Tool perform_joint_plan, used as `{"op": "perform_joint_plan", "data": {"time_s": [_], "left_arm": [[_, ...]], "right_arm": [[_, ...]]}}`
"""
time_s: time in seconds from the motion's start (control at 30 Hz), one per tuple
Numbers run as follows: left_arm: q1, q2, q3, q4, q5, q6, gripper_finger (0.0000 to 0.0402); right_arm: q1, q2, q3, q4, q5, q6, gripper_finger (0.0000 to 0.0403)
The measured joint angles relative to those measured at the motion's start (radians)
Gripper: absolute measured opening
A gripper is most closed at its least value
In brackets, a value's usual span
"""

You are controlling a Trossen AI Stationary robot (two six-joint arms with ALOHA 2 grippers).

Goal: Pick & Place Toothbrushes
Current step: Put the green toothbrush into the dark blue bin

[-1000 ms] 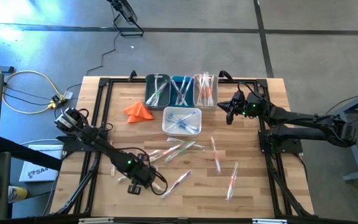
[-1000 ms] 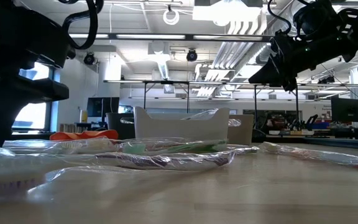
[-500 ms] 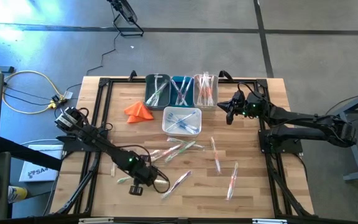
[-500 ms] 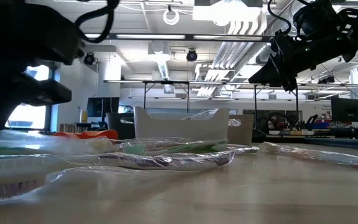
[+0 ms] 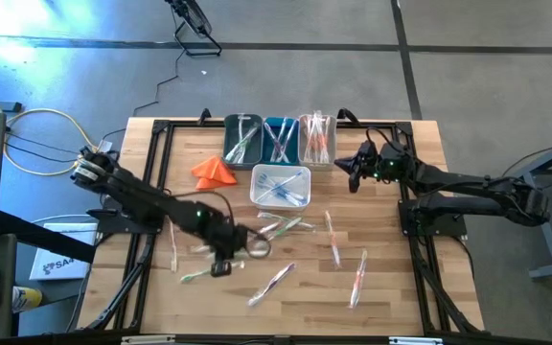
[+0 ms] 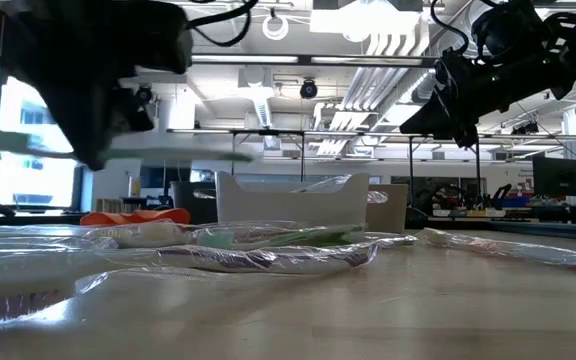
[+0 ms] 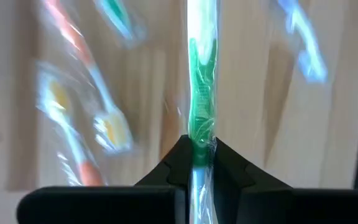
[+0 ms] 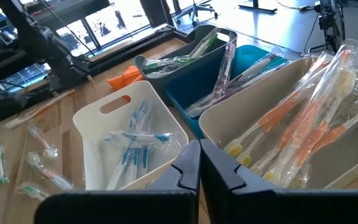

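- Legible text: one fragment only. White flat box or sheet (image 5: pixel 54 265) lying on the floor beside the table's left edge, high view; dark printed letters "SA" can be read, with the rest too small and blurred to make out.
- Wrapped toothbrushes, bins, table top, arms: no lettering, numbers or labels can be made out in any view.
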Motion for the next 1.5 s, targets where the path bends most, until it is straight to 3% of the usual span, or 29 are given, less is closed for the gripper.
{"op": "perform_joint_plan", "data": {"time_s": [0.23,0.4,0.57,0.9,1.23,1.5], "left_arm": [[0.152,-0.107,0.019,-0.014,0.000,-0.024,0.0028],[0.275,-0.152,0.106,-0.077,-0.003,-0.004,0.0028],[0.397,-0.154,0.228,-0.152,-0.046,0.094,0.0028],[0.650,-0.154,0.407,-0.150,-0.142,0.268,0.0028],[0.925,-0.138,0.418,-0.103,-0.166,0.303,0.0028],[1.085,-0.089,0.418,-0.107,-0.154,0.186,0.0028]], "right_arm": [[0.024,0.000,0.000,0.000,-0.001,-0.004,0.0002],[0.024,0.000,0.000,0.001,0.003,-0.010,0.0002],[0.024,0.000,0.000,0.001,0.003,-0.011,0.0002],[0.024,0.000,0.000,0.001,0.004,-0.037,0.0002],[0.024,0.000,0.000,0.001,0.004,-0.037,0.0002],[0.024,0.000,0.000,0.001,0.004,-0.038,0.0002]]}}
